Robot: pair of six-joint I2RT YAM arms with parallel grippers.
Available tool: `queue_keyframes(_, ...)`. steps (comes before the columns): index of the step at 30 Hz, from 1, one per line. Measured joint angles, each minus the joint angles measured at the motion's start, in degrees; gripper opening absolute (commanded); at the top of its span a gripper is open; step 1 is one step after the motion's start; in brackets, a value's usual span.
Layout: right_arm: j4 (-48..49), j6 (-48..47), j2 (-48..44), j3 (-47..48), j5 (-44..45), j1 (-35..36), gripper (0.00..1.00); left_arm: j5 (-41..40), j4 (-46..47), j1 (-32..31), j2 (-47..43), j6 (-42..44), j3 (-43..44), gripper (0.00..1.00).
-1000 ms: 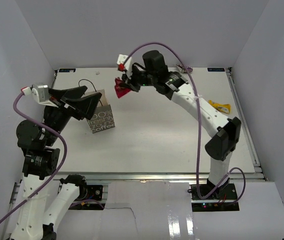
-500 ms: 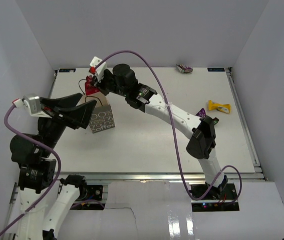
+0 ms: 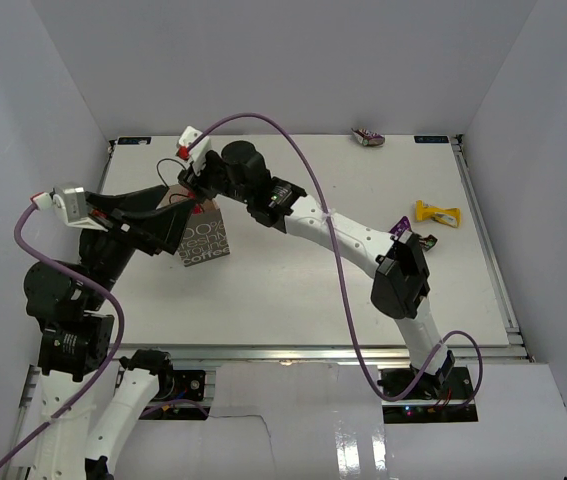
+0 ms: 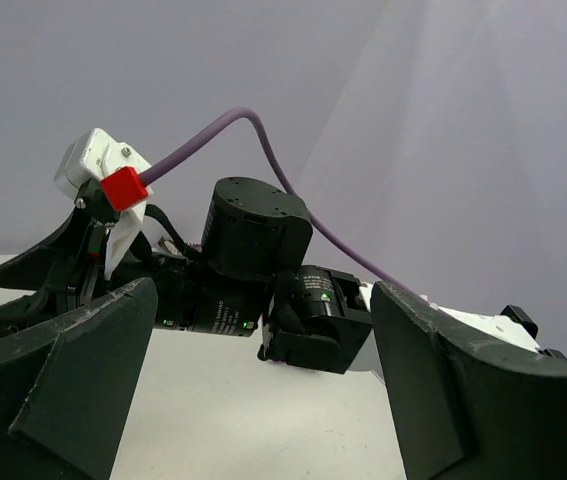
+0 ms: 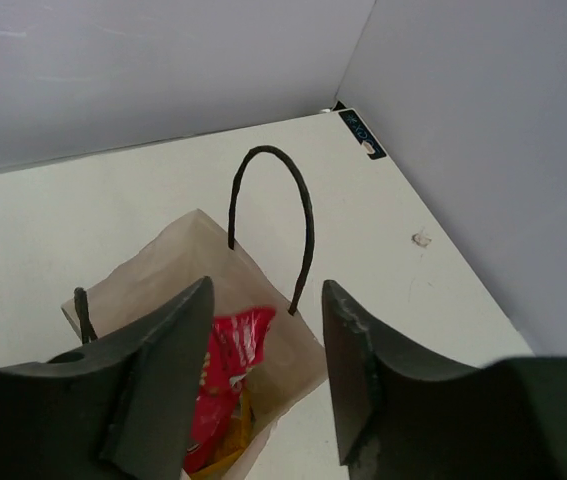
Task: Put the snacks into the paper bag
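Note:
The grey-brown paper bag point(image 3: 207, 243) stands open at the left of the table. My right gripper point(image 3: 195, 192) hangs just above its mouth, open and empty. In the right wrist view the gripper point(image 5: 267, 290) frames the bag point(image 5: 159, 252) and its black cord handle point(image 5: 285, 190). A red snack packet point(image 5: 228, 365) lies inside the bag on top of a yellow one point(image 5: 225, 448). My left gripper point(image 3: 179, 222) is open beside the bag's left side. In the left wrist view point(image 4: 263, 400) nothing is between its fingers. A yellow packet point(image 3: 436, 212), a purple one point(image 3: 401, 226) and a magenta one point(image 3: 367, 137) lie on the table.
The right arm point(image 3: 343, 230) stretches across the middle of the table from its base at the near right. In the left wrist view its wrist point(image 4: 253, 270) fills the middle. White walls close in the table on the left, back and right.
My right gripper carried the red packet left from the back middle to above the bag and opened. The packet now lies inside the bag. My left gripper shifted slightly beside the bag.

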Motion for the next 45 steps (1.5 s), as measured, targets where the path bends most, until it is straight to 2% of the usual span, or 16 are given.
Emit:
queue_keyframes(5,-0.07,-0.28,0.02,-0.72,-0.20,-0.63,0.60,0.46,0.07,0.00,0.00,-0.20,-0.39,0.98)
queue_keyframes(8,-0.68,-0.28,-1.49,-2.69,-1.09,-1.62,0.67,0.94,0.07,0.00,0.09,-0.24,-0.66,0.98)
queue_keyframes(11,-5.18,-2.03,-6.03,-6.95,-5.88,-5.51,0.81,2.01,0.44,0.00,0.11,-0.46,-1.38,0.98)
queue_keyframes(13,-10.32,-6.84,-10.14,-10.67,-11.80,-9.77,0.96,2.91,0.81,0.00,0.22,-0.85,-2.36,0.98)
queue_keyframes(15,-17.05,-11.58,-16.20,-16.22,-15.91,-16.24,0.90,4.13,1.44,0.00,0.59,-1.57,-3.89,0.98)
queue_keyframes(18,-26.60,-18.29,-23.82,-25.68,-18.97,-26.21,0.90,7.04,3.50,0.00,2.75,-3.37,-6.29,0.98)
queue_keyframes(23,-38.66,-26.40,-30.95,-43.41,-22.29,-42.88,0.90,11.52,6.34,0.00,9.51,-5.84,-8.09,0.98)
queue_keyframes(27,-44.81,-35.71,-31.58,-46.97,-22.67,-59.12,0.92,14.93,9.75,0.00,15.12,-7.76,-8.11,0.98)
queue_keyframes(29,-46.10,-40.48,-31.80,-46.62,-21.35,-63.32,0.94,16.44,11.65,-0.02,17.31,-8.66,-8.11,0.98)
queue_keyframes(33,-49.29,-46.14,-27.96,-42.91,-19.63,-63.95,1.00,18.10,13.42,-0.76,19.87,-9.92,-8.11,0.98)
queue_keyframes(35,-50.27,-46.82,-23.71,-40.46,-19.61,-63.56,0.93,18.47,13.92,-1.36,20.09,-10.36,-8.33,0.98)
queue_keyframes(39,-49.96,-44.92,-16.61,-38.40,-18.56,-63.19,0.90,18.29,13.99,-1.86,17.68,-10.91,-9.86,0.98)
queue_keyframes(45,-48.11,-42.18,-12.31,-38.14,-16.35,-62.88,0.78,17.27,13.22,-1.86,12.17,-10.93,-10.99,0.98)
